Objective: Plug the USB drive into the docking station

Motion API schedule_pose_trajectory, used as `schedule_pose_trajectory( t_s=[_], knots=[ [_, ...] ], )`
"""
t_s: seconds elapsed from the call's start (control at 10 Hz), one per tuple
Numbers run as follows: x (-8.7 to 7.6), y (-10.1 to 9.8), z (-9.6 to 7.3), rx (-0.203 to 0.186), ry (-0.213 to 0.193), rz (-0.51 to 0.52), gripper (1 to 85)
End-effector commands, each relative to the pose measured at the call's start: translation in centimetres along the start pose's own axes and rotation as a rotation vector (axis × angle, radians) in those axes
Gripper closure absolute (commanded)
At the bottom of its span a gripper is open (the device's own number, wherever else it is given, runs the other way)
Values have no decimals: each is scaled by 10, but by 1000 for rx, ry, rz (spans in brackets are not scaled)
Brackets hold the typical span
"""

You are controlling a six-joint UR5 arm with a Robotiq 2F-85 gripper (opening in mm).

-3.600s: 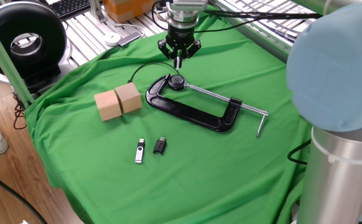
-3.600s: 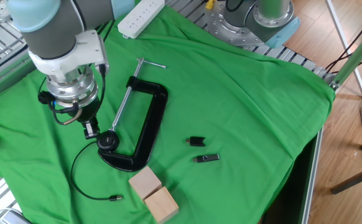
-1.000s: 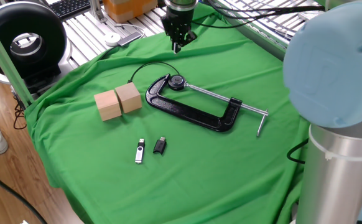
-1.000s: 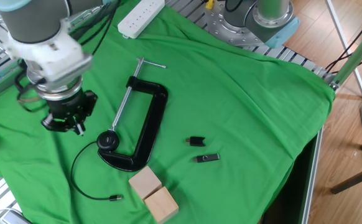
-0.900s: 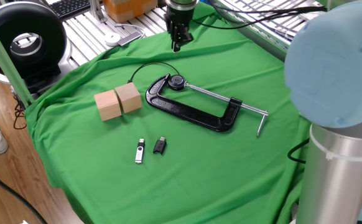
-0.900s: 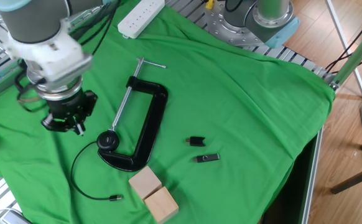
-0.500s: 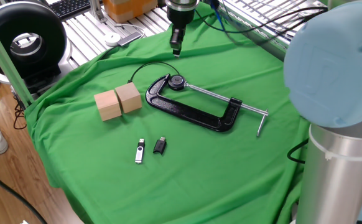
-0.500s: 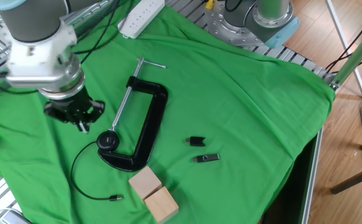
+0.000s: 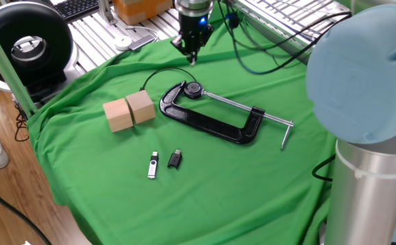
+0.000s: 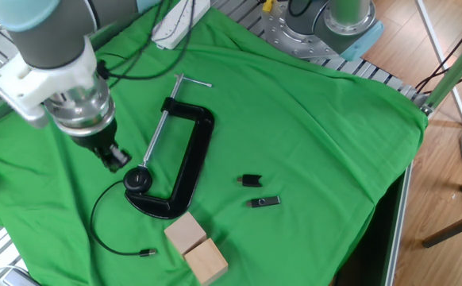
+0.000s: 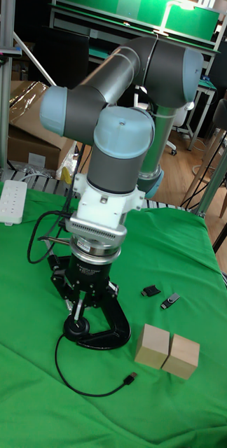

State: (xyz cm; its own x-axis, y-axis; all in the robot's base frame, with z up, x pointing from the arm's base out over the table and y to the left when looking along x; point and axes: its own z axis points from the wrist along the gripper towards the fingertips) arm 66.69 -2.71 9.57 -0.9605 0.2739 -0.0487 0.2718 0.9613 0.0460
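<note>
The USB drive [image 9: 153,165] lies untouched on the green cloth [image 9: 205,177], just beside a small black adapter [image 9: 175,159] and on the near side of the black C-clamp [image 9: 211,114] from the arm. The docking station is held in the clamp, apart from the drive, so pickup and plugging both seem still to do. The gripper [image 9: 191,54] hovers beyond the round black docking station, well apart from the drive, empty; whether its jaws are parted I cannot tell.

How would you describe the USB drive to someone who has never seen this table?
Start at the black C-clamp on the green cloth. Toward the cloth's front edge lie two small items side by side; the USB drive is the silver-and-black one, its neighbour all black.
</note>
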Motion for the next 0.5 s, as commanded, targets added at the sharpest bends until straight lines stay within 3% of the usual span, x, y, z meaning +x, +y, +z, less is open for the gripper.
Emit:
schedule_pose_trajectory(
  t_s=[0.0,0.2,0.4],
  knots=[
    [-1,23,1,-67,12,319,840],
    [-2,25,1,-74,12,426,840],
    [4,9,3,-15,26,430,840]
  ],
)
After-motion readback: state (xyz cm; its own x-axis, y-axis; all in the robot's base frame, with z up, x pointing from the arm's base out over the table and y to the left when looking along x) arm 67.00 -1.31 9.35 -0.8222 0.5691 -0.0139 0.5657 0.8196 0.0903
